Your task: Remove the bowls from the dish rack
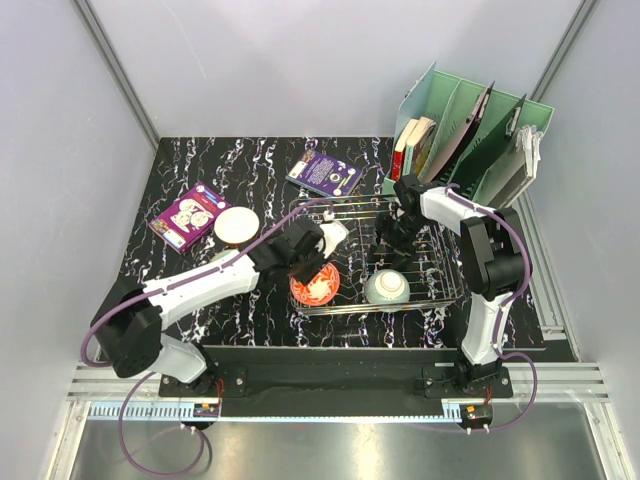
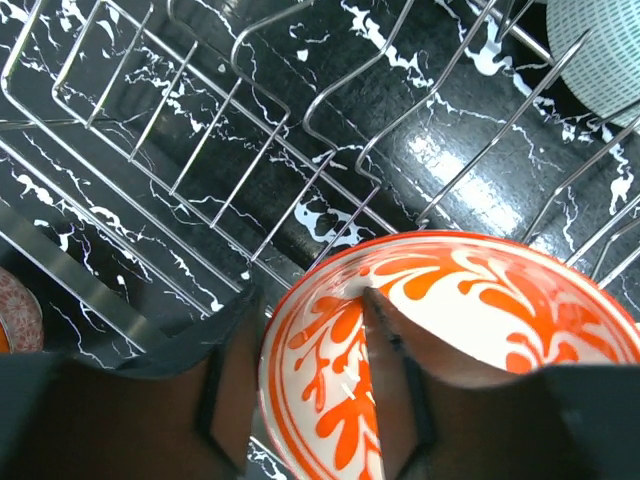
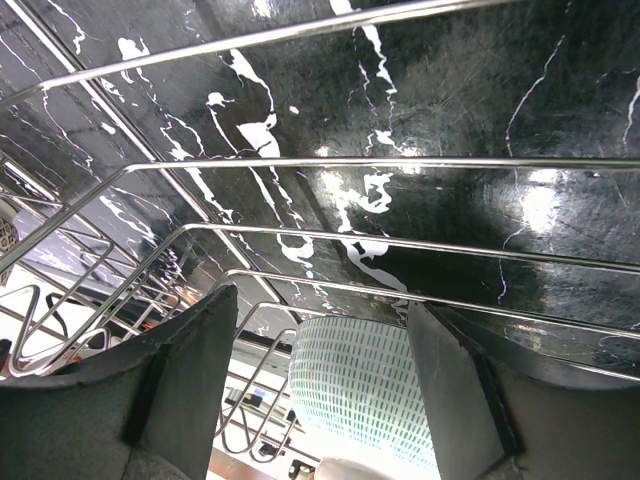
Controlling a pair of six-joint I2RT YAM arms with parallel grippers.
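Note:
The chrome wire dish rack (image 1: 425, 262) stands right of centre on the black marbled table. A red-orange floral bowl (image 1: 315, 285) leans in its left end. My left gripper (image 1: 305, 258) is over it. In the left wrist view, the gripper (image 2: 310, 300) is open astride the bowl's (image 2: 470, 310) rim, one finger outside and one inside. A pale grey-green patterned bowl (image 1: 386, 288) sits upside down in the rack's front. My right gripper (image 1: 393, 240) hangs inside the rack behind it, open and empty (image 3: 320, 300), with that bowl (image 3: 365, 390) framed between the fingers but apart. A cream bowl (image 1: 236, 225) rests on the table left of the rack.
A mint-green file organizer (image 1: 470, 130) with books stands at the back right, close behind the rack. Two purple books (image 1: 325, 172) (image 1: 190, 215) lie on the table. Rack wires (image 3: 300, 165) cross close in front of the right fingers. A reddish patterned round thing (image 2: 15, 315) shows at the left wrist view's edge.

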